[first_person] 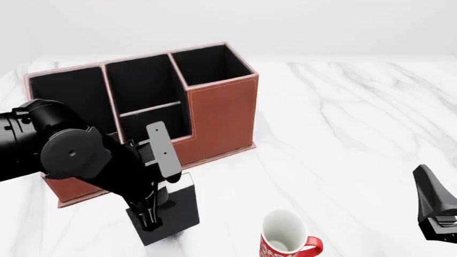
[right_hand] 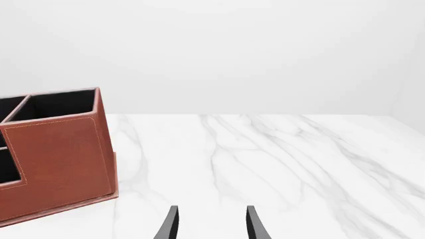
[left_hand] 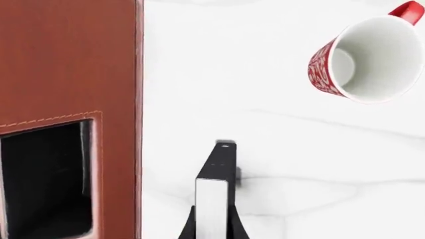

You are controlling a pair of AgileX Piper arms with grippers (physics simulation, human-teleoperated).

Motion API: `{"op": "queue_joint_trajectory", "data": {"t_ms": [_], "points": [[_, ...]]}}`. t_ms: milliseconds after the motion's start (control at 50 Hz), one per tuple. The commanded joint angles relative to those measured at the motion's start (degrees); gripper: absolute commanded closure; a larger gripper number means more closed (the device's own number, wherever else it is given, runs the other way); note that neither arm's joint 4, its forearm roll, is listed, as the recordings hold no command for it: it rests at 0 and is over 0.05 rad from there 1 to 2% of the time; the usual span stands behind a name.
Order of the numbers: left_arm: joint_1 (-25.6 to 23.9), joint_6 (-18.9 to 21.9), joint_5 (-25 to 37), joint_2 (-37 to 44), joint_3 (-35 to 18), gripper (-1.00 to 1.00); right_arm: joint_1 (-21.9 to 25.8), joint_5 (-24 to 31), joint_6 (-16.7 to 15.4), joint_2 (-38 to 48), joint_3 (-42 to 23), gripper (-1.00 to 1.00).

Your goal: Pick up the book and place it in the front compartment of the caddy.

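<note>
Caddy (first_person: 214, 115): on the marble surface (first_person: 343, 123), at 12 o'clock of the book.
Book (first_person: 175, 211): upright between the left gripper (left_hand: 211, 231) jaws, which pinch it; only the left wrist view shows its white page edge.
Mug (first_person: 286, 238): at 3 o'clock of the book, apart.
Right gripper (right_hand: 211, 224): jaws spread, holding nothing.

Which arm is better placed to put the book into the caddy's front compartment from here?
Left. The left gripper is shut on the book, just in front of the caddy. The right gripper is open, holding nothing, off to the caddy's right.
</note>
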Motion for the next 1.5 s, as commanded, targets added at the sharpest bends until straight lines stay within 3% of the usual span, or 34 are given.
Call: {"op": "queue_joint_trajectory", "data": {"t_ms": [20, 420, 440, 480, 500, 560, 740, 1000, 1160, 1220, 1380, 1400, 1500], "points": [[-1.0, 0.1, 2.0, 4.5, -2.6, 1.0, 0.0, 0.1, 0.0, -0.1, 0.0, -1.0], [0.3, 3.1, 10.8, 7.0, -10.5, 1.0, 0.0, 0.1, 0.0, -0.1, 0.0, -1.0], [1.6, 4.6, 12.1, 6.8, -11.6, 1.0, 0.1, 0.9, -0.7, -1.0, 0.0, -1.0], [2.2, 5.5, 13.7, 6.5, -13.2, 1.0, -0.2, 0.5, 1.7, -0.5, 0.1, -1.0], [3.9, 7.3, 14.4, 6.1, -13.6, 1.0, 0.1, 0.6, -0.9, -0.7, 0.0, -1.0], [3.9, 7.3, 15.8, 6.0, -15.3, 1.0, 0.0, 0.7, 0.5, -0.7, 0.0, -1.0], [10.3, 15.2, 20.6, 3.0, -19.6, 1.0, 0.0, 0.5, 0.0, -0.5, 0.0, -1.0], [12.7, 18.7, 26.9, 2.1, -28.6, 1.0, 0.0, 0.4, 0.0, -0.4, 0.0, -1.0], [15.3, 22.8, 27.2, 1.3, -31.6, 1.0, 0.0, 0.3, 0.0, -0.3, 0.0, -1.0], [17.7, 26.1, 27.2, 0.2, -32.3, 1.0, 0.0, 0.2, 0.0, -0.2, 0.0, -1.0], [16.5, 24.4, 27.2, 2.2, -36.8, 1.0, 0.0, 0.1, 0.0, -0.1, 0.0, -1.0], [19.1, 26.7, 27.2, 1.8, -37.1, 1.0, 0.0, 0.1, 0.0, -0.1, 0.0, -1.0], [19.8, 27.9, 27.2, 2.9, -39.4, 1.0, 0.0, 0.1, 0.0, -0.1, 0.0, -1.0]]}}
